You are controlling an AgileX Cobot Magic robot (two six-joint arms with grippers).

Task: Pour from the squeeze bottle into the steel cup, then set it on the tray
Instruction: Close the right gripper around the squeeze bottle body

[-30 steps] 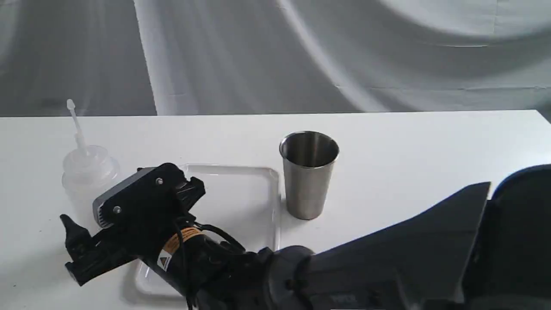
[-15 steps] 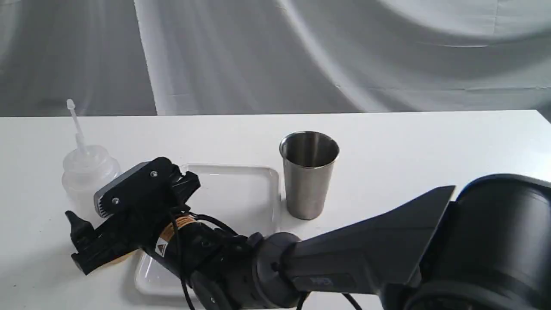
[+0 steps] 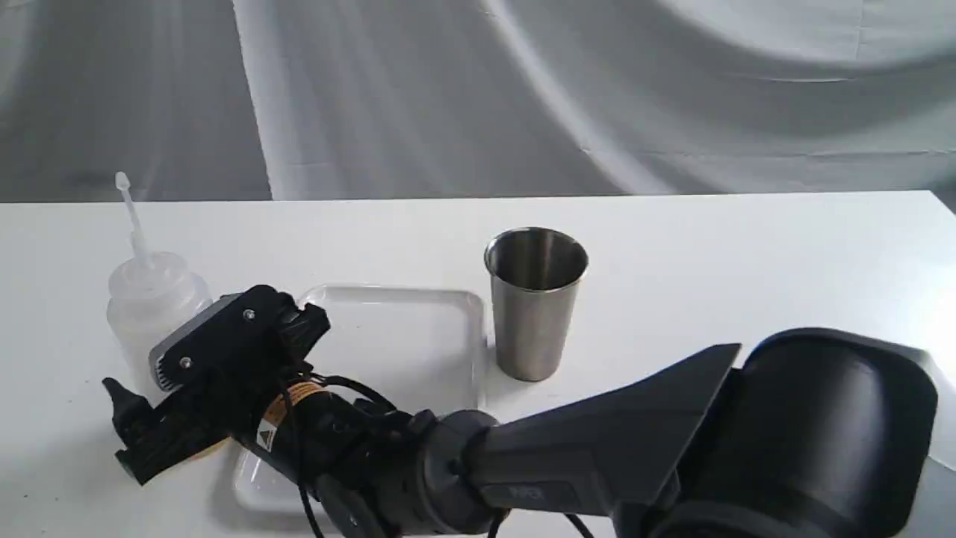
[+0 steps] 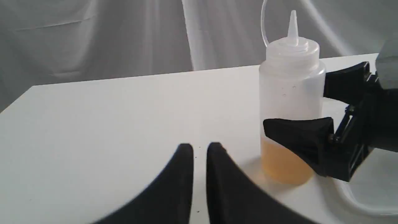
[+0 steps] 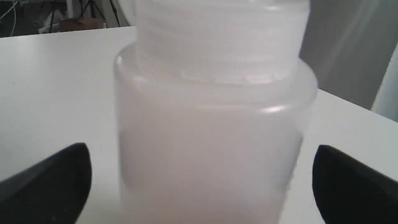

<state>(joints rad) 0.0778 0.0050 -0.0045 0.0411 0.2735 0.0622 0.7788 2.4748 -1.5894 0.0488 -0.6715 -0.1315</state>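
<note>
Tabletop (image 3: 747,246), white and bare apart from three things, carries the whole job. The right arm (image 3: 597,456) reaches across it from the right to the far left side. The white tray (image 3: 418,321) lies low and flat near the middle. The steel cup (image 3: 534,314) stands upright just beside the tray's right edge.

The squeeze bottle (image 4: 290,93) stands upright on the table just off the tray's left side, well apart from the cup. The right gripper (image 5: 200,155) straddles it with its jaws spread wide. There is a black finger on each side of the body, and the right wrist view shows a gap to the plastic on both. Nothing is grasped yet. The left gripper (image 4: 200,146) sits idle well above the table with its fingers drawn almost together on nothing.

Amber liquid (image 4: 281,165) fills only the lowest part of the bottle, so it should be light and bottom-weighted. The walls look thin, soft and smooth, and would likely dent and may slip under a hard pinch. A firm squeeze could also push liquid out early.

The best hold is probably mid-body, across the straight wall just above the liquid line and below the shoulder. Pressure should be moderate until the nozzle (image 4: 293,21) is over the cup's mouth.
</note>
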